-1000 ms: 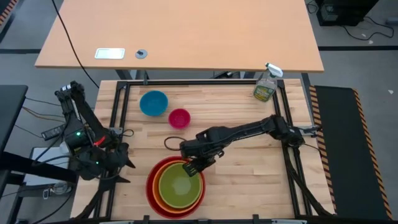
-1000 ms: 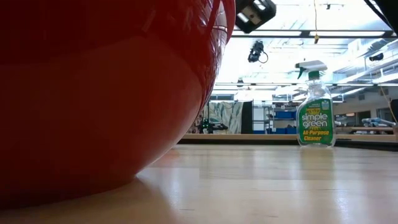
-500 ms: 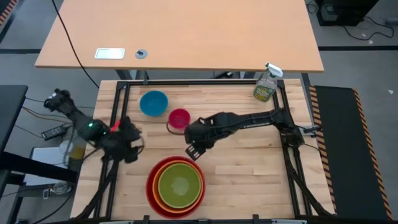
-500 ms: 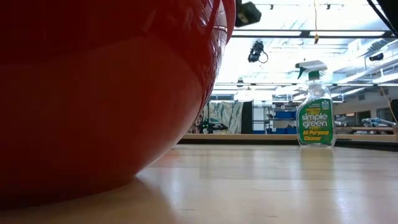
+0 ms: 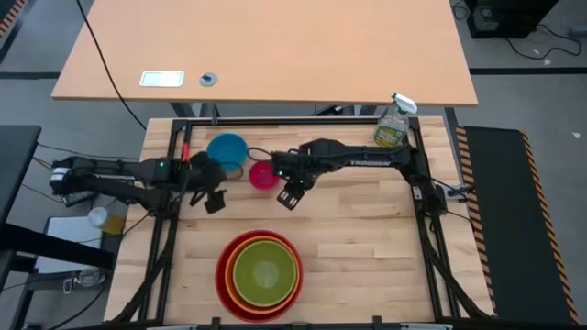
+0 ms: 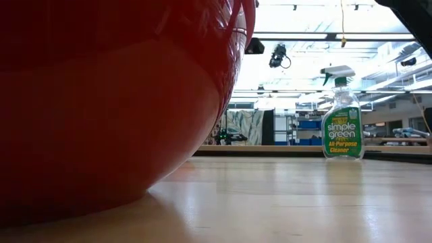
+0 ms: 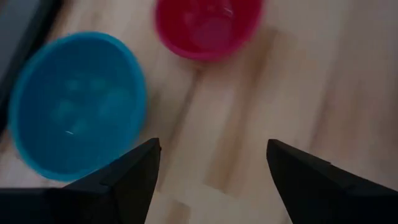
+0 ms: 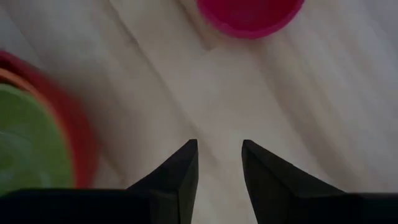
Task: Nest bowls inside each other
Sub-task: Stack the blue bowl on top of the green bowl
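Near the table's front edge, the lime green bowl (image 5: 266,271) sits nested in the orange bowl (image 5: 240,291), which sits in the red bowl (image 5: 223,275). The blue bowl (image 5: 227,151) and the magenta bowl (image 5: 264,174) stand side by side on the wood at the far left. My left gripper (image 5: 215,199) hovers open just on the near side of the blue bowl (image 7: 74,102). My right gripper (image 5: 290,195) hovers just right of the magenta bowl (image 8: 249,15) and nearer than it, with a narrow gap between its fingers and nothing in it.
A clear spray bottle (image 5: 393,126) stands at the table's far right corner. In the low view the red bowl (image 6: 101,101) fills the left half. Bare wood lies between the stack and the two small bowls.
My left gripper has swung from just inside the table's left edge toward the far edge and farther in over the table, and is still moving, now beside the blue bowl. My right gripper has left the stack's rim and gone toward the far edge, turning, to beside the magenta bowl. No bowl has moved.
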